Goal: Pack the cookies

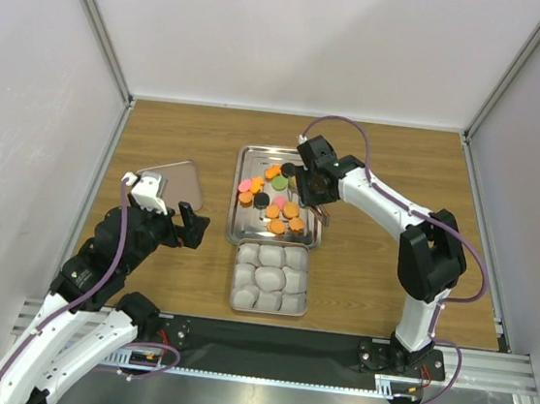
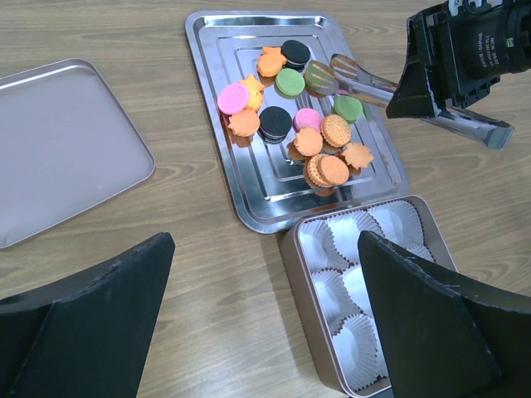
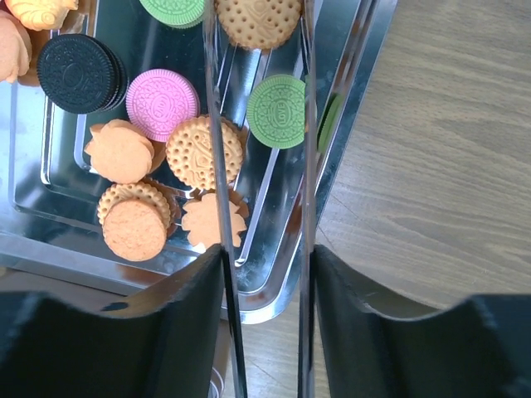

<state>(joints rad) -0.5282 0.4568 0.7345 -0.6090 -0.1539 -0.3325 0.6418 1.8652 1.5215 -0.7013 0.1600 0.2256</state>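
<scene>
The cookies (image 1: 275,203) lie scattered on a silver tray (image 1: 246,155); they are orange, black, green, pink and tan (image 2: 286,124). My right gripper (image 1: 313,183) hovers over the tray's right side, shut on metal tongs (image 2: 365,83). In the right wrist view the tong arms (image 3: 214,166) run up between my fingers (image 3: 267,253). A round tan cookie (image 3: 257,16) sits between the tong tips. My left gripper (image 2: 265,245) stands wide open and holds nothing, over the table by the left edge of the box (image 2: 311,282).
The box (image 1: 271,278) in front of the tray holds several white paper cups (image 2: 348,240). Its flat lid (image 1: 179,187) lies at the left, near my left arm. White walls enclose the wooden table on three sides.
</scene>
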